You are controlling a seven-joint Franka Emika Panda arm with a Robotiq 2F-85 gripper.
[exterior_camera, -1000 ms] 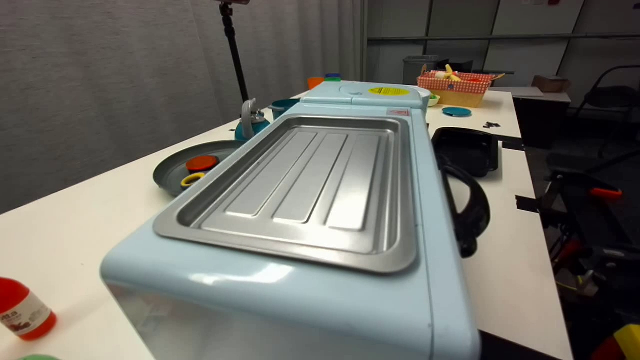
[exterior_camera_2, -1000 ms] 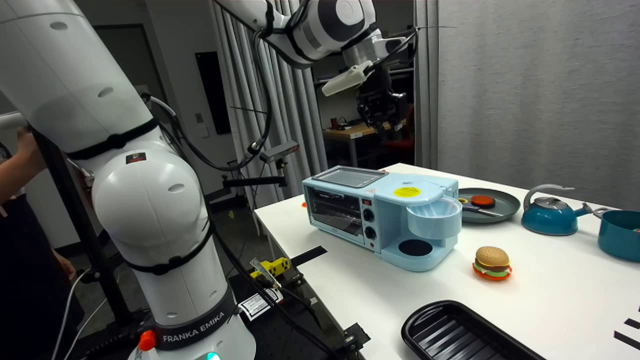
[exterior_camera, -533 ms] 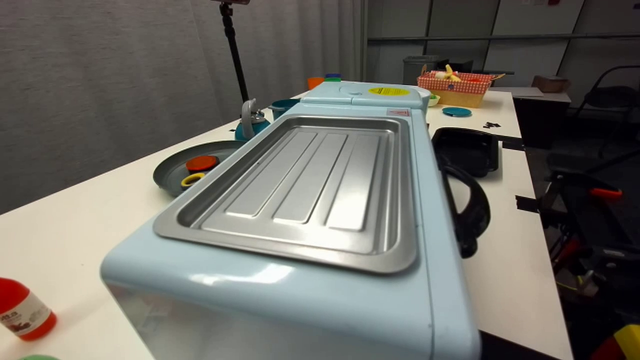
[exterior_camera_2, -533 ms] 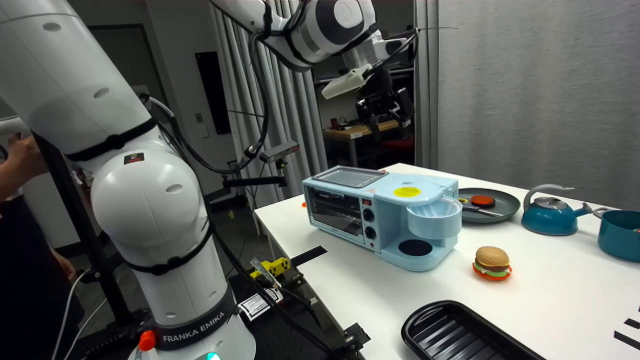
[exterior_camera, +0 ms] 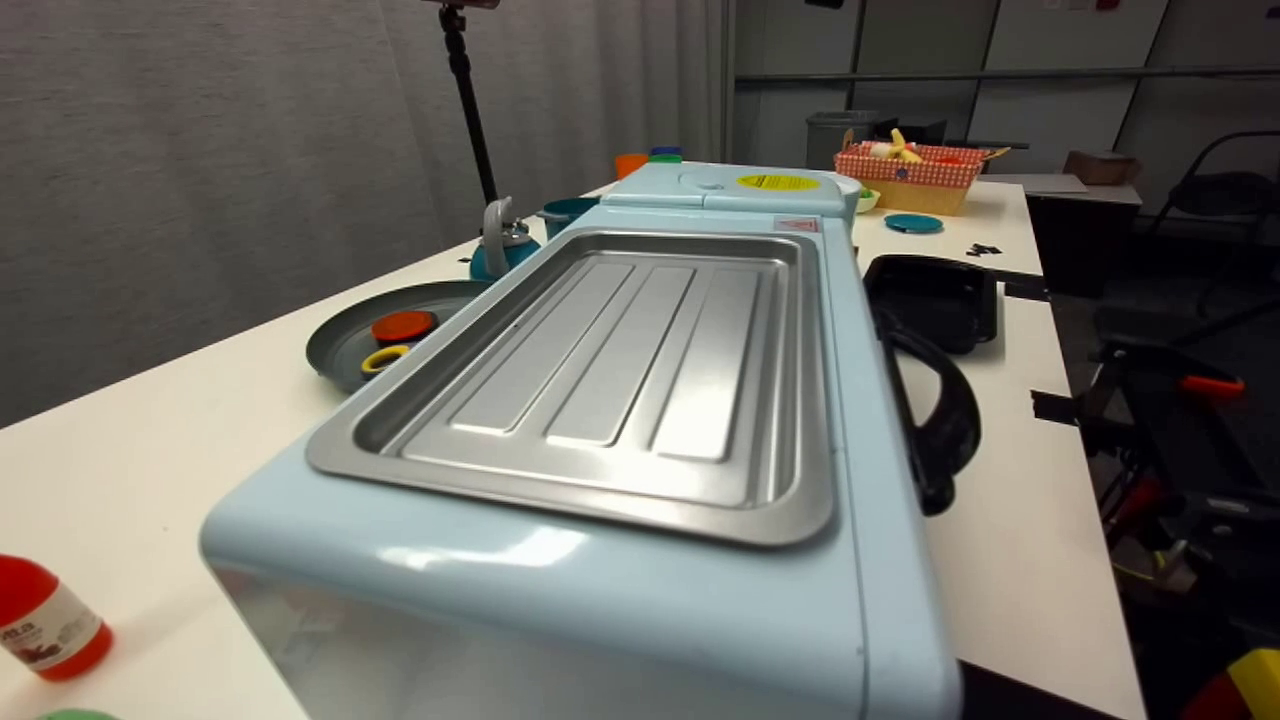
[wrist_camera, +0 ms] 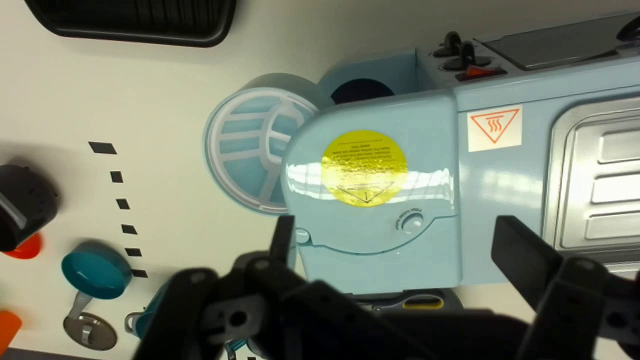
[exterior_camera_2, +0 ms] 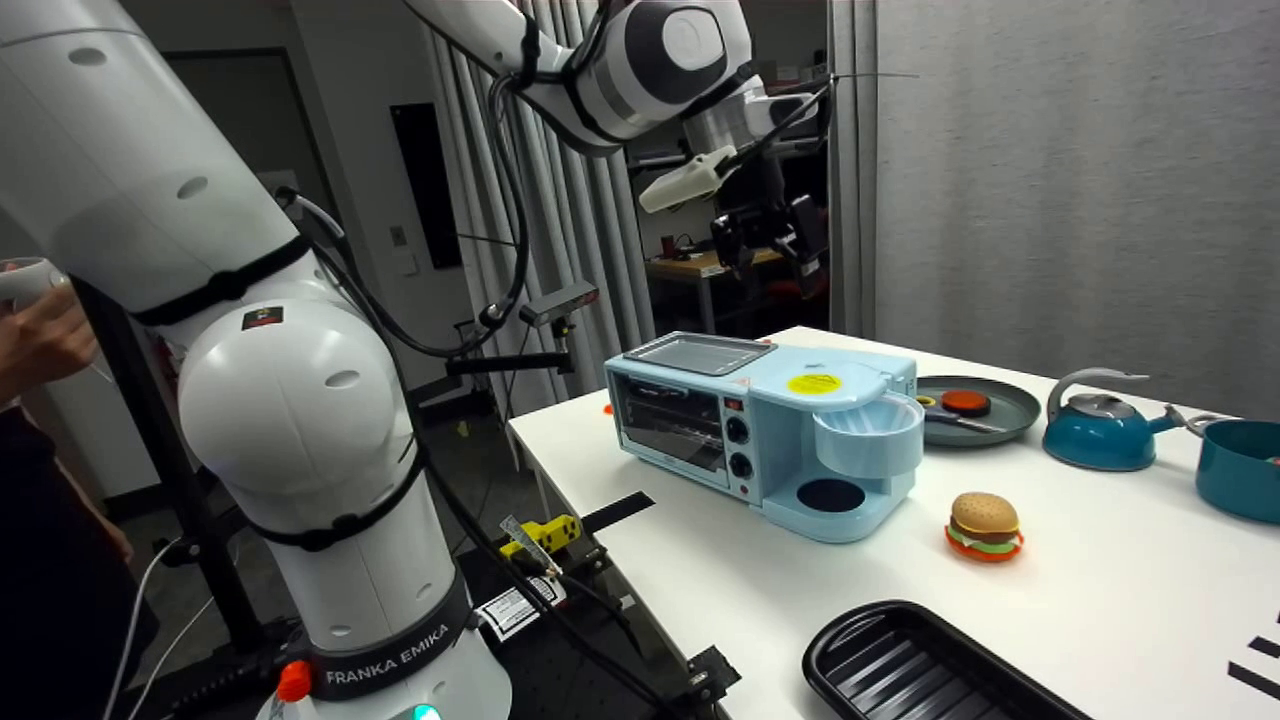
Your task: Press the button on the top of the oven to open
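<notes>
Wrist view, and the gripper (wrist_camera: pixel 394 237) stands released, jaws spread wide; one black finger (wrist_camera: pixel 525 265) sits at the right, its twin at the left, and through the gap we get the pale-blue oven (wrist_camera: pixel 480 210), with the round button (wrist_camera: pixel 412 223) on its top framed between the two and a yellow label (wrist_camera: pixel 365 167) just beside it; over in an exterior view, the white Panda arm (exterior_camera_2: pixel 290 410) stands at the near left; it slants up past the top edge and, further along, stretches right, wrist (exterior_camera_2: pixel 720 118) bent so that the gripper points down; it hangs well above the oven, clear of it.

Onto the surface from there; that oven sits towards the far left of the white table (exterior_camera_2: pixel 1120 610), glass door (exterior_camera_2: pixel 670 420) closed; just beyond it to the right, a grey frying pan (exterior_camera_2: pixel 1018 405) with a red-and-black disc (exterior_camera_2: pixel 965 402) in it, then a teal kettle (exterior_camera_2: pixel 1100 440), then a teal saucepan (exterior_camera_2: pixel 1240 470) at the right edge; a toy hamburger (exterior_camera_2: pixel 984 515) sits nearer, a black ribbed baking pan (exterior_camera_2: pixel 920 665) nearest of all, cut off by the frame; a ribbed metal tray (exterior_camera: pixel 600 350) lies on the oven's top in both exterior views; in an exterior view there's a red bottle (exterior_camera: pixel 45 620) at the near left, a gingham-lined basket (exterior_camera: pixel 905 197) at the far end.

And the room; grey curtain (exterior_camera_2: pixel 1080 180) along the table in both exterior views, a person (exterior_camera_2: pixel 45 540) at the left, partly out of frame, a wooden desk (exterior_camera_2: pixel 685 268) far off.
</notes>
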